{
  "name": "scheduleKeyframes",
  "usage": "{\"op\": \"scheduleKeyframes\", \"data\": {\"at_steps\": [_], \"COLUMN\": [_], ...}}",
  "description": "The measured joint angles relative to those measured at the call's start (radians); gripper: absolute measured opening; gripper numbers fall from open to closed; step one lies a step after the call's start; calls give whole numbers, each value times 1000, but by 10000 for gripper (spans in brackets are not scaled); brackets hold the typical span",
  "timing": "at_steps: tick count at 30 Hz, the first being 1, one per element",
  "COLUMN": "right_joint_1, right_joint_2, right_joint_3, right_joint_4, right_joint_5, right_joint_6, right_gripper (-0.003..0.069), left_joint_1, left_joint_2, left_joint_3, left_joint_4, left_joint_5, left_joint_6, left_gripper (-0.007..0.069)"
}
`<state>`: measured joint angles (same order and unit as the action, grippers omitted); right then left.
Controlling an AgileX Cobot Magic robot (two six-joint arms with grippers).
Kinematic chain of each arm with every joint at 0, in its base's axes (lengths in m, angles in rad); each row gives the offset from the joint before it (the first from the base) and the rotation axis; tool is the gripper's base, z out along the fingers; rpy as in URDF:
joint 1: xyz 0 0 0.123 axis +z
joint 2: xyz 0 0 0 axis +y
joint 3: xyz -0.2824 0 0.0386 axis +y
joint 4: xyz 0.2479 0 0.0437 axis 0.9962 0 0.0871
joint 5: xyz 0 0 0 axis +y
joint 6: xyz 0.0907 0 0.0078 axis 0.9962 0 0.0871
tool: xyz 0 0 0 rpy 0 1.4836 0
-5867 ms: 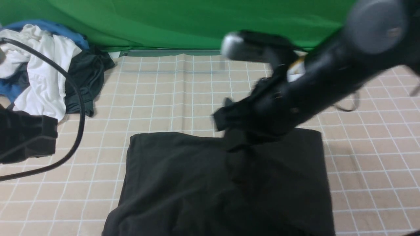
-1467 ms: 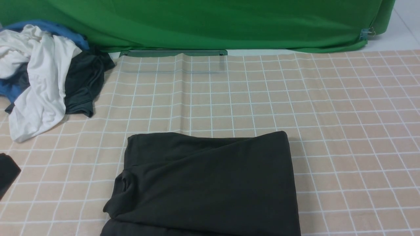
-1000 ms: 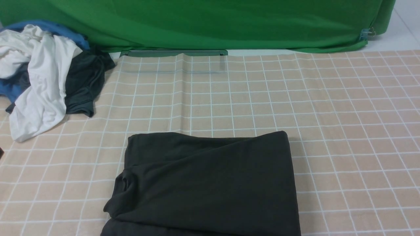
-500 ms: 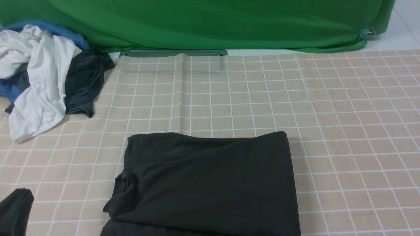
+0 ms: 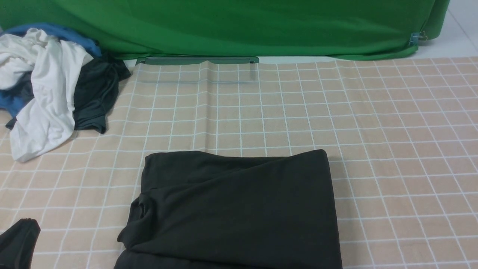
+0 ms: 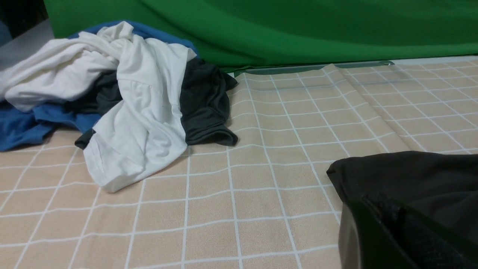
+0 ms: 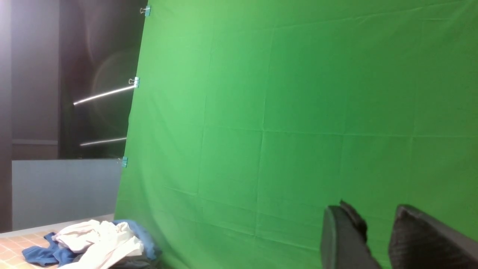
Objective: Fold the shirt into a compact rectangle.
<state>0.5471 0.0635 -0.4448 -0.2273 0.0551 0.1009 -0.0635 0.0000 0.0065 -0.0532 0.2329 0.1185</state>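
The shirt [image 5: 239, 209], a large black T-shirt, is lying folded into a rough rectangle in the lower centre of the front view, its soft matte fabric showing diagonal creases and a bunched lump at its lower left corner, while its bottom edge is running out of the frame. It is resting on the counter [image 5: 392, 123], which is wearing a tan cloth ruled with a white grid and a few long pressed ridges. No containers are showing. In the upper left of the frame a loose clothes pile [image 5: 48, 93] is sitting in crumpled heaps of white, blue and dark grey cloth, well apart from the shirt. A green backdrop [image 5: 239, 26] is hanging in smooth folds along the far edge. The left claw [image 5: 16, 244] is peeking in at the lower left corner as a dark shape with its jaws pressed together, gripping nothing. The right claw [image 7: 377, 239] is showing in the right wrist view with its two dark fingers [image 7: 343, 239] standing somewhat apart and empty before the green cloth.
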Motion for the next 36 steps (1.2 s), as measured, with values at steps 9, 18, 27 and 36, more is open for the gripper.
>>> {"op": "scheduleKeyframes", "data": {"at_steps": [9,18,27,36], "right_joint_1": [0,-76,-255,-384], "right_joint_2": [0,-1,1,-7], "right_joint_3": [0,116,433,453], "right_joint_4": [0,1,2,2], "right_joint_5": [0,38,-23,128], "right_joint_6": [1,32,32,35], "right_gripper": [237,237,237,237], "left_joint_1": [0,0,0,0], "left_joint_2": [0,0,0,0], "left_joint_3": [0,0,0,0], "left_joint_4": [0,2,2,3], "left_joint_5": [0,0,0,0], "left_joint_6": [0,0,0,0], "left_gripper": [19,19,19,20]}}
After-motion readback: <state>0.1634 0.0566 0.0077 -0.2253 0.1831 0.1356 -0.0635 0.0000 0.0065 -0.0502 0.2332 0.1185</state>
